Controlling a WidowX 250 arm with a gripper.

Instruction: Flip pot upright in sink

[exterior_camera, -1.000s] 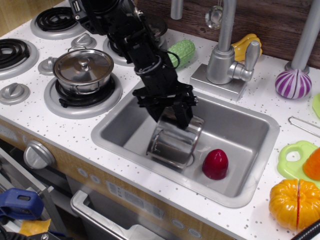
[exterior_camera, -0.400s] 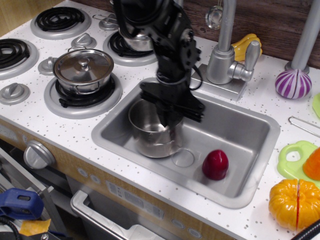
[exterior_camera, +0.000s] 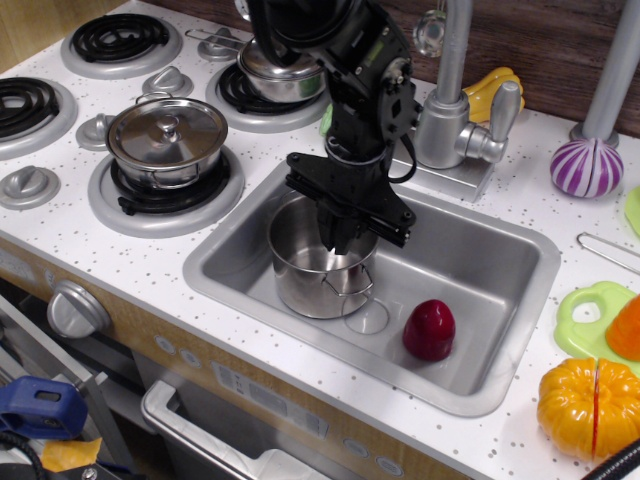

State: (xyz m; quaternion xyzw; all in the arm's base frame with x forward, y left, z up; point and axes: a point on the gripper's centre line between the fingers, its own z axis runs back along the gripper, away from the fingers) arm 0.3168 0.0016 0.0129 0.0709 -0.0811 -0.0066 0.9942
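Note:
The shiny lidless pot (exterior_camera: 305, 285) stands upright, mouth up, on the floor of the sink (exterior_camera: 490, 262), in its left half. One thin wire handle shows on its front right side. My black gripper (exterior_camera: 347, 238) reaches down from the back over the pot's far right rim. Its fingers are close together inside the pot's open mouth and appear shut on nothing, clear of the rim.
A red vegetable (exterior_camera: 430, 330) lies in the sink to the right of the pot. A lidded steel pot (exterior_camera: 167, 140) sits on the front burner, a smaller one (exterior_camera: 280, 75) on the back burner. The faucet (exterior_camera: 452, 120) stands behind the sink. A purple onion (exterior_camera: 586, 167) and an orange pumpkin (exterior_camera: 590, 405) lie at the right.
The pot was tilted on its side in the gripper a second ago. It has been turned mouth up and now stands on the sink floor, slightly further right than half a second ago.

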